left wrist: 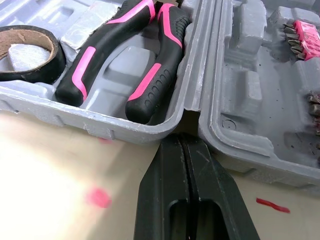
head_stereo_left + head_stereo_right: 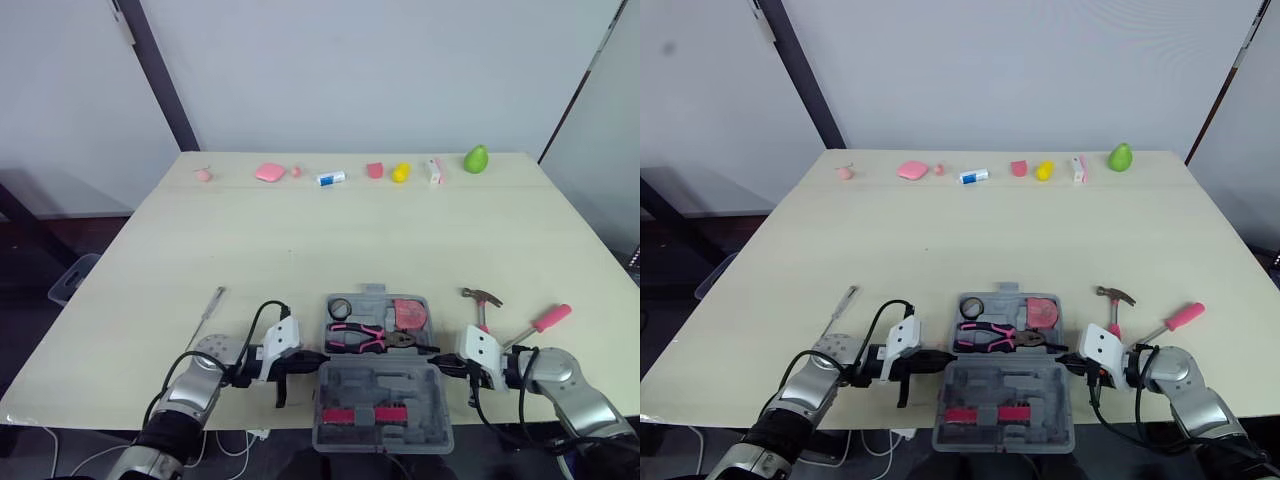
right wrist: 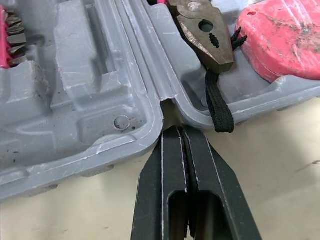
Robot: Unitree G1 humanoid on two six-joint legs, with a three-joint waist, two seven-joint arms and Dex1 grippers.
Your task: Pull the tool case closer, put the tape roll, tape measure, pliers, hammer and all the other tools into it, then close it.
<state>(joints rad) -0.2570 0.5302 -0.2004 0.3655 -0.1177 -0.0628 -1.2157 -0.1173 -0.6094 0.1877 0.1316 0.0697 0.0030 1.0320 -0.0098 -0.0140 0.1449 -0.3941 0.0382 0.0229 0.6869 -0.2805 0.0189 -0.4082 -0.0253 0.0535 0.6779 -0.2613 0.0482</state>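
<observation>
Both claws are pinched shut with nothing between their fingers. The left claw [image 1: 182, 137] has its tip pressed into the hinge notch on one side of the open tool case [image 2: 380, 385], and the right claw [image 3: 176, 129] meets the matching notch on the opposite side. Closed fingers make a narrow, stiff wedge, which suits bracing or nudging the case from both flanks more than lifting anything.

The case lies flat between the two claws at the near table edge, so the pull looks done. Just beyond the left tip, inside the far half, sit the tape roll [image 2: 339, 307] and the pink-handled pliers [image 2: 365, 340]. Just beyond the right tip are the pliers' jaws and the red tape measure [image 2: 408, 313], with its black strap draped toward the rim. The near half holds a row of pink bits [image 2: 365, 414].

Still on the table, outside the case and past the right claw, are the hammer [image 2: 482, 303] and a pink-handled screwdriver [image 2: 540, 323]. A slim metal tool [image 2: 210, 303] lies outward of the left claw. Packing is therefore only partly done, and I judge the right claw is best placed to fetch the hammer.
</observation>
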